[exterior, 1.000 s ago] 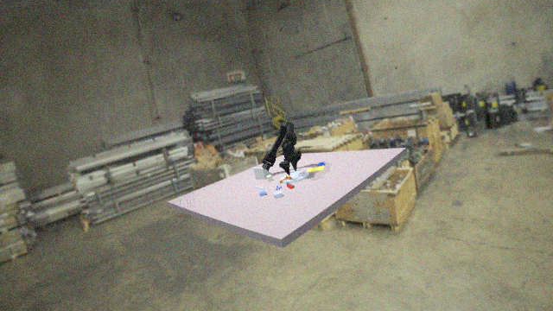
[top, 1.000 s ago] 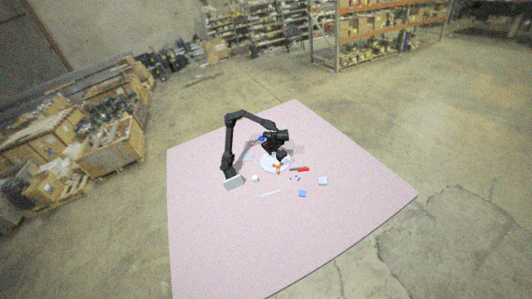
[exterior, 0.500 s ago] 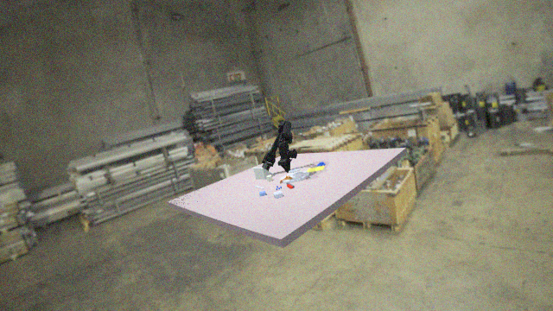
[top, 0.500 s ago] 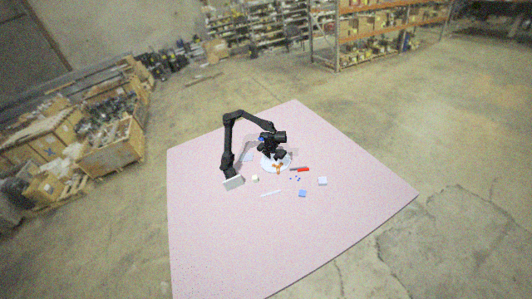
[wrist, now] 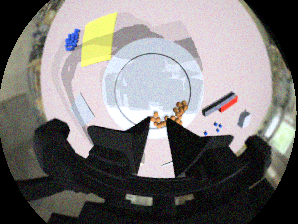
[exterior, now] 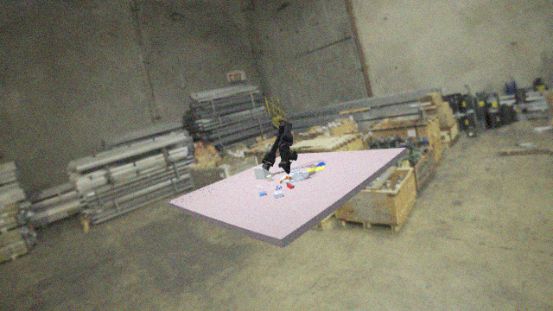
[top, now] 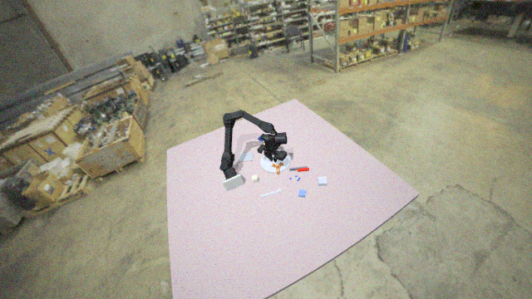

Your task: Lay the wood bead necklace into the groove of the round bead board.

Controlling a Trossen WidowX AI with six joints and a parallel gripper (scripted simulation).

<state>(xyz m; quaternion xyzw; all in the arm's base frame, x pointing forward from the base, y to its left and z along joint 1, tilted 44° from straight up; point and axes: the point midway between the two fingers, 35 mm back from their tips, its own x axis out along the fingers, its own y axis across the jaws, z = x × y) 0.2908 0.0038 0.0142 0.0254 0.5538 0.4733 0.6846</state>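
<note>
The orange-brown bead necklace [top: 278, 168] [wrist: 180, 110] lies bunched over the near right part of the round pale board [top: 265, 166] [exterior: 304, 176] [wrist: 150, 45]. The board's groove [wrist: 152, 53] shows as a thin dark ring. A curl of beads rises along the ring's lower right, and the rest lies across its near edge. My gripper [top: 274, 159] [wrist: 158, 119] points down over this near edge. Its fingers are partly open, with a gap between the tips. Some beads show in and just beyond that gap, and the fingertips hide others. I see no bead pinched.
Right of the board lie a dark bar [wrist: 219, 104] [top: 303, 169], a red block [wrist: 229, 104], a grey block [top: 322, 181] [wrist: 244, 119] and small blue beads. A blue block [top: 302, 193], white strip [top: 271, 193] and cream cube [top: 254, 178] lie nearer. A yellow sheet [wrist: 99, 40] lies beyond the board.
</note>
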